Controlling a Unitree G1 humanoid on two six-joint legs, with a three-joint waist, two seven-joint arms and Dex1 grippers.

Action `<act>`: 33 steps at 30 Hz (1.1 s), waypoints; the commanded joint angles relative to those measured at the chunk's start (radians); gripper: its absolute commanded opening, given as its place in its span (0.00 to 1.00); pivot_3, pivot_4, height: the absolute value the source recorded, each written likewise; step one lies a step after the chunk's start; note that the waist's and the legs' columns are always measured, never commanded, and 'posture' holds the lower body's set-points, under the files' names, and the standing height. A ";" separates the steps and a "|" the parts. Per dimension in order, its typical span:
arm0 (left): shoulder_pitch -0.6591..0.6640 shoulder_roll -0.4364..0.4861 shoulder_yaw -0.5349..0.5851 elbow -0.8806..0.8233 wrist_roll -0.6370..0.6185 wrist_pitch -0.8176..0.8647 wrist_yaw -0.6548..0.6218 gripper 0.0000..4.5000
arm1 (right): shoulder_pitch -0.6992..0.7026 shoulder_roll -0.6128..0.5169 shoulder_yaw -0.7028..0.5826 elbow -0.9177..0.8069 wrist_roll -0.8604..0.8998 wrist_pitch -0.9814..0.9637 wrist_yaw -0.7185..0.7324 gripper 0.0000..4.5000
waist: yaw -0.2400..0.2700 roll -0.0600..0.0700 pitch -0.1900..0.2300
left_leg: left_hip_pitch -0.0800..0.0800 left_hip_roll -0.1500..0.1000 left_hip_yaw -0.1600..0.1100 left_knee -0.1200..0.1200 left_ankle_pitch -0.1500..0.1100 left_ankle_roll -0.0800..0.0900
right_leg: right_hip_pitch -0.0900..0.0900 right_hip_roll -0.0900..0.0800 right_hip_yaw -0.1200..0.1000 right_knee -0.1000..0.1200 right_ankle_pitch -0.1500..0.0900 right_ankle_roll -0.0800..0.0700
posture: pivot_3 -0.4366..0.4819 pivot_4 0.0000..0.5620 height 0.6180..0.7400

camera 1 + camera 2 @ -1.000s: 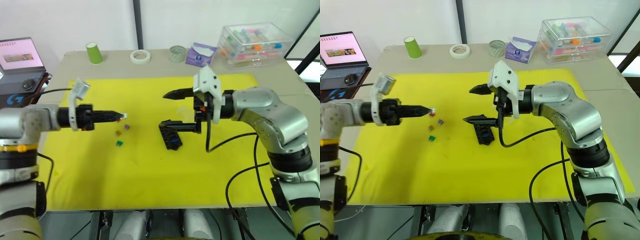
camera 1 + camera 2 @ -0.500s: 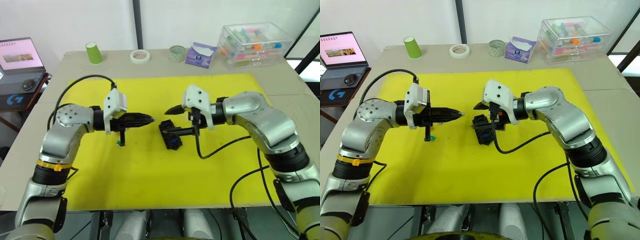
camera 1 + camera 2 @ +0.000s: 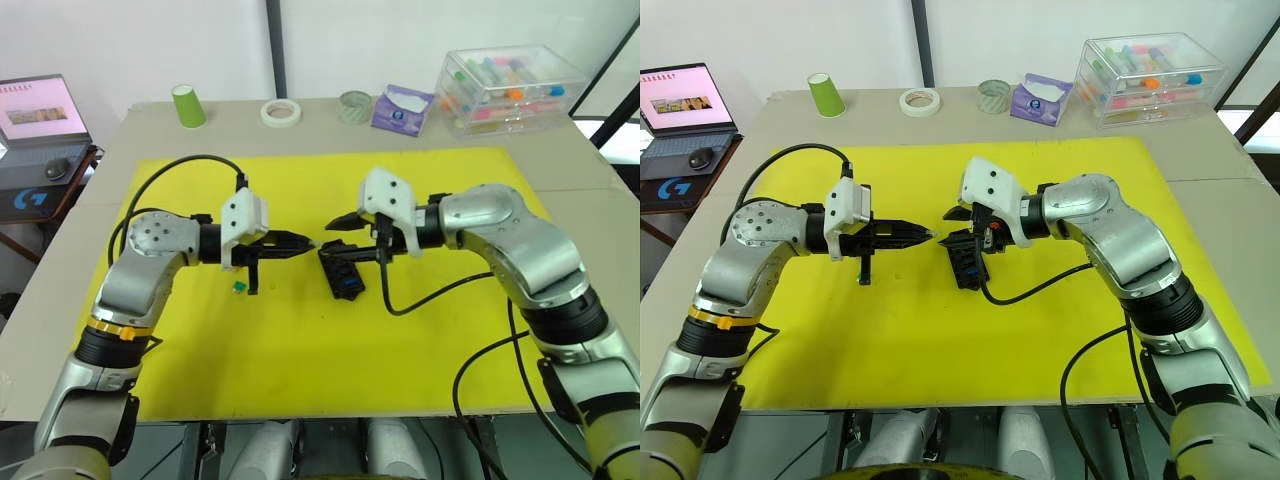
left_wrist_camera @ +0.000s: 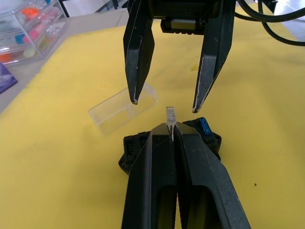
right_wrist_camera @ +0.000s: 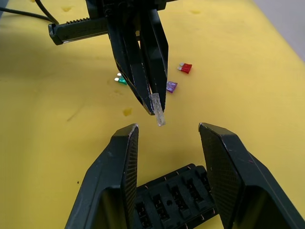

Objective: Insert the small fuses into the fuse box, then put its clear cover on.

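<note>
Left wrist view — left tool [image 4: 170,136] pinches a clear fuse [image 4: 170,116]; right tool [image 4: 165,104] gapes wide.

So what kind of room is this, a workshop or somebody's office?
Probably a lab or test bench rather than an office: a table covered with a yellow mat, a laptop at its side, plus tape rolls and a clear storage box along the back.

Yellow mat [image 3: 300,350] covers most of my table [image 3: 600,200]. Along the far edge: green cup [image 3: 186,105], tape roll [image 3: 281,112], a second greyish roll [image 3: 354,106], purple tissue pack [image 3: 400,108], clear storage box [image 3: 510,85] with coloured items. Laptop [image 3: 35,110] off my left side, mouse [image 3: 57,168] in front of it.
</note>
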 commanded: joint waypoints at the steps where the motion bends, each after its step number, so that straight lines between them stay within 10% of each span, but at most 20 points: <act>1: -0.019 0.008 0.001 -0.014 -0.003 -0.017 -0.002 0.00 | -0.032 0.009 -0.012 -0.017 -0.007 -0.016 0.002 0.46 | 0.000 0.000 0.000 | 0.000 0.000 0.000 0.000 0.000 0.000 | 0.000 0.000 0.000 0.000 0.000 0.000 | 0.48 0.27 1.00; 7: -0.016 0.008 0.001 -0.021 -0.003 -0.017 0.001 0.00 | -0.035 0.021 -0.008 -0.003 -0.019 -0.023 0.002 0.35 | 0.000 0.000 0.000 | 0.000 0.000 0.000 0.000 0.000 0.000 | 0.000 0.000 0.000 0.000 0.000 0.000 | 0.48 0.27 1.00; 11: -0.018 0.009 -0.001 -0.020 0.000 -0.023 0.000 0.00 | -0.036 0.026 -0.006 0.009 -0.028 -0.031 0.006 0.03 | 0.000 0.000 0.000 | 0.000 0.000 0.000 0.000 0.000 0.000 | 0.000 0.000 0.000 0.000 0.000 0.000 | 0.48 0.27 1.00; 24: -0.025 0.005 0.000 -0.007 0.003 -0.047 0.000 0.00 | -0.031 0.022 -0.003 0.012 -0.028 -0.040 0.030 0.01 | 0.000 0.000 0.000 | 0.000 0.000 0.000 0.000 0.000 0.000 | 0.000 0.000 0.000 0.000 0.000 0.000 | 0.48 0.27 1.00; 33: 0.071 0.003 0.036 -0.082 -0.044 0.005 0.056 0.61 | -0.027 -0.070 -0.014 0.028 -0.043 -0.063 0.110 0.00 | -0.001 0.000 0.000 | 0.000 0.000 0.000 0.000 0.000 0.000 | 0.000 0.000 0.000 0.000 0.000 0.000 | 0.48 0.27 1.00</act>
